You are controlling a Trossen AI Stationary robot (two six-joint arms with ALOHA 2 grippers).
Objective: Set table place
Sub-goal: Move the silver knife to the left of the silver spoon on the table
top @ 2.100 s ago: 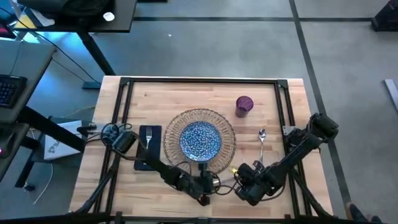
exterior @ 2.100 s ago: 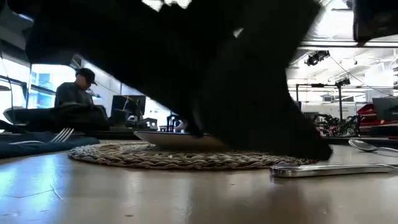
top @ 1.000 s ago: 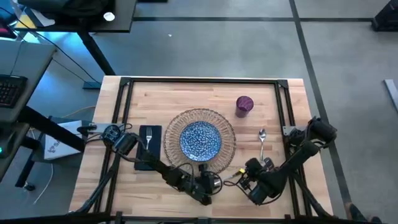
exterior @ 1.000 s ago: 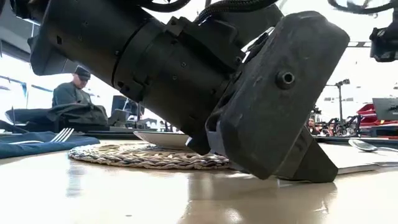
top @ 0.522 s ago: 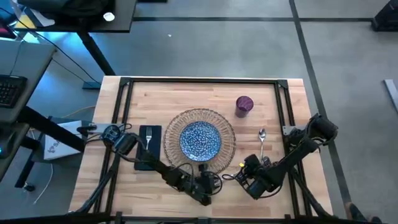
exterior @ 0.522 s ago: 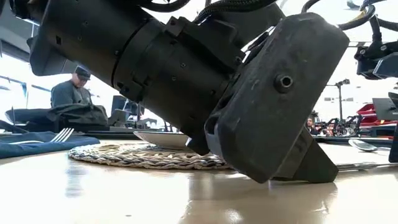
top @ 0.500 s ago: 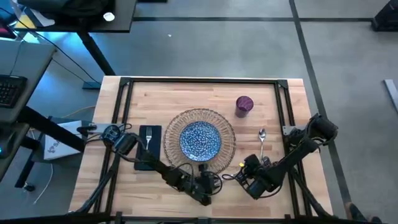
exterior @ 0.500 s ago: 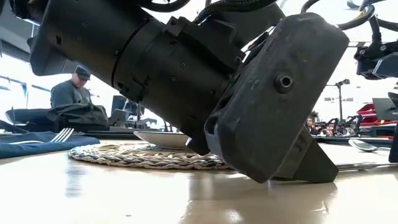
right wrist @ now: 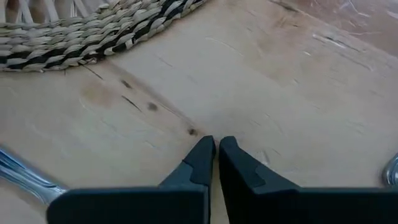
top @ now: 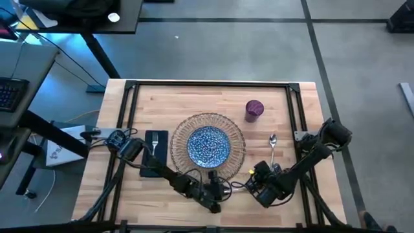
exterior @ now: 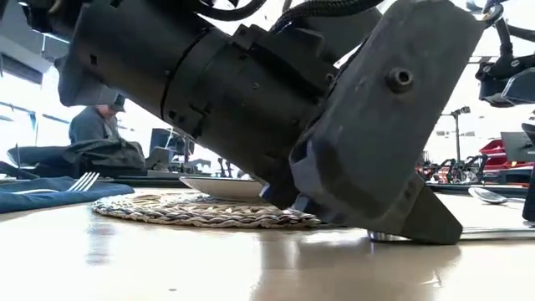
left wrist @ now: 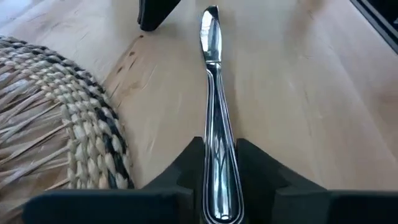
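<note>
A silver knife [left wrist: 212, 93] lies flat on the wooden table [top: 194, 97], near its front edge and just right of the woven mat [top: 178, 139]. My left gripper [left wrist: 217, 146] is shut on the knife's handle; it also shows in the high view [top: 218, 189]. My right gripper [right wrist: 216, 144] is shut with nothing in it, its tips low over the bare wood beside the knife's blade tip. The speckled plate [top: 208, 145] sits on the mat. A fork [top: 155, 144] lies on the navy napkin [top: 155, 155]. The spoon [top: 273, 147] and the purple cup [top: 253, 109] are to the right. My left gripper pinches the knife's handle [left wrist: 217, 180] between its two fingers, near the handle's free end. The fingers come from the table's left, slanting down, and lie along the knife. The knife lies flat on the table, its blade [left wrist: 210, 37] pointing toward the right gripper.
A black rail frame [top: 207, 84] runs round the tabletop. Bare wood shows along the far side [top: 194, 103] and at the near right [top: 304, 194]. A person [exterior: 96, 134] sits in the room beyond the table.
My right gripper has gone a little toward the far edge and the knife's blade end, then kept still. My left gripper has shifted slightly toward the table's right and come down onto the knife.
</note>
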